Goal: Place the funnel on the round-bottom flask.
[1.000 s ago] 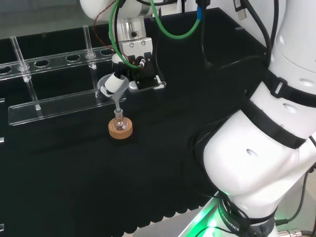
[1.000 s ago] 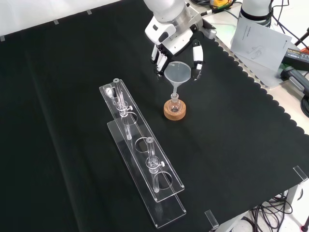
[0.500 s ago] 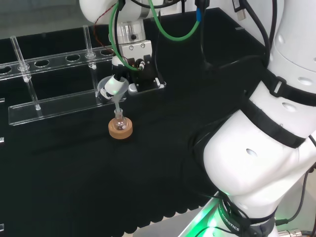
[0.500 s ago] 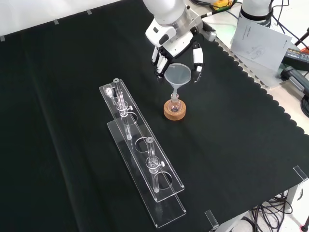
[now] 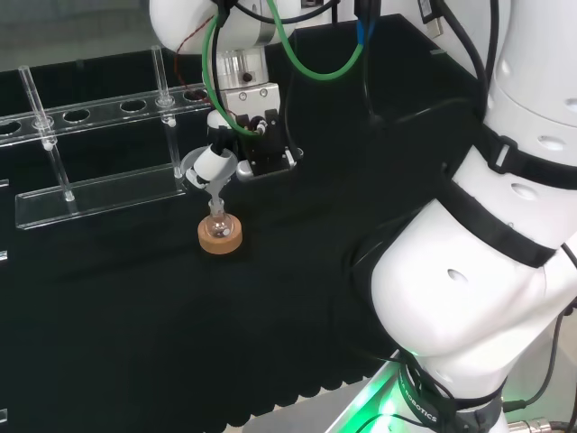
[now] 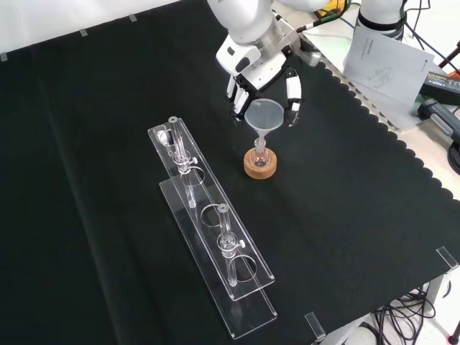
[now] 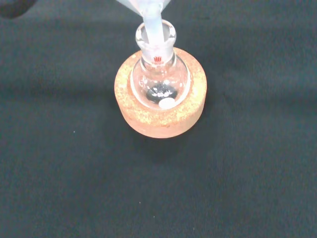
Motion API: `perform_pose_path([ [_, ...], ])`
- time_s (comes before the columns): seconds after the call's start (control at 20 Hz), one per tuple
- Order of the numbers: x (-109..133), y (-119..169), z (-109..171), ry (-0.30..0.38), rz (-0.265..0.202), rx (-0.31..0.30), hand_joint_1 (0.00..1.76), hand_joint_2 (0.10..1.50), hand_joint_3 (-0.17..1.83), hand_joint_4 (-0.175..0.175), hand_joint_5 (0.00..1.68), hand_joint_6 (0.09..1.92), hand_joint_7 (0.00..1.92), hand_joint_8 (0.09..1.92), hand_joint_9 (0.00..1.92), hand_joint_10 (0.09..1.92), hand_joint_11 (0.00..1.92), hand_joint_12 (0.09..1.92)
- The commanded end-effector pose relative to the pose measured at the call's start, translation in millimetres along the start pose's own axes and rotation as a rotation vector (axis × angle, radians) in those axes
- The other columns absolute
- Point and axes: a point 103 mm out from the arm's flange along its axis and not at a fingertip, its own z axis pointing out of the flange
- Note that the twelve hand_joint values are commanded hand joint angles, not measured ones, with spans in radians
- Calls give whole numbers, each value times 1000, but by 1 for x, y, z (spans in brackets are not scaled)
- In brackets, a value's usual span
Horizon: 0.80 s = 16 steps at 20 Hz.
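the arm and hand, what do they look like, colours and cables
The arm is glossy white with rounded links and black bands at the joints. The hand is black and white, its fingers white with black tips. Green, red and black cables loop above it.

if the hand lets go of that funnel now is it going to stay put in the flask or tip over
Probably top-heavy: the funnel has a wide cone above a thin stem that sits in the round-bottom flask's narrow neck, so it may lean. The cork ring should keep the flask from rolling. It looks like clear, rigid, likely fragile ware; the hand should release gently.
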Motion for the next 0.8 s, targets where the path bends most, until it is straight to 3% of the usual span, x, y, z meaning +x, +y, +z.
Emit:
perform_pose_path([
  [0.05, -2, 4, 6, 9, 0, 11, 679, 793, 503, -50, 732, 748, 882, 779, 1257, 671, 712, 1249],
  [0.8, -2, 6, 13, 7, -4, 23, 673, 790, 502, -54, 698, 743, 857, 781, 1134, 627, 690, 1256],
])
